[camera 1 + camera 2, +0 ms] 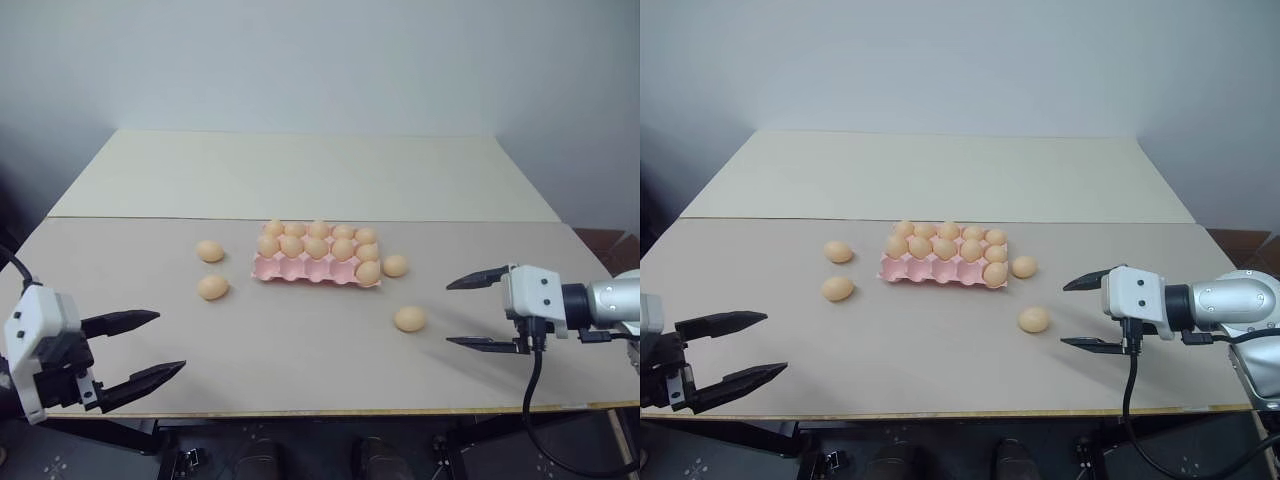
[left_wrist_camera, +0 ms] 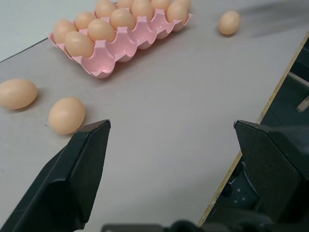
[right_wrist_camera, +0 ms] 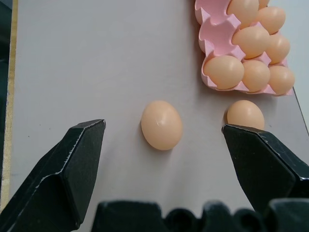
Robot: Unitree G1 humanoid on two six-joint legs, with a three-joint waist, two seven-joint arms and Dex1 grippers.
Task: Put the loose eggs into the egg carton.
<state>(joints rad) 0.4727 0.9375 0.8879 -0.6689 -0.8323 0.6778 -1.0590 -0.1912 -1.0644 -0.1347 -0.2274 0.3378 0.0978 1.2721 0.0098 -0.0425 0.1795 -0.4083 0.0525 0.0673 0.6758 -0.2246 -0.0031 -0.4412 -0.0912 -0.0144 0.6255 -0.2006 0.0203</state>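
On your left, the left gripper [image 1: 148, 346], with its two black fingers spread wide and nothing between them, hung above the near edge of the pale beige tabletop [image 1: 300, 350], angled in toward the middle, which looked like a waiting pose that left the reach to the eggs free. Just ahead of it lay two of the loose, smooth, pale orange-tan oval eggs, the nearer one [image 1: 212, 288] and the farther one [image 1: 210, 251], a little apart from each other and both off the left end of the flat pink moulded egg carton [image 1: 300, 268]. The carton sat near the middle of the table, its two far rows filled with matching eggs and its near row mostly bare cups, with one egg in the cup at the right end; those bare cups faced you, so I judged them easy to drop into from the near side. At the carton's right end a third loose egg [image 1: 395, 265] rested just beside the rim, close enough that a clumsy approach might nudge the tray. Nearer you and further right lay the fourth loose egg [image 3: 161, 124], alone on the bare surface. The right gripper [image 1: 483, 311] was released too, its fingers wide apart and empty, aimed at that fourth egg but short of it, so I took it for the likely first pick, with nothing standing in the way.
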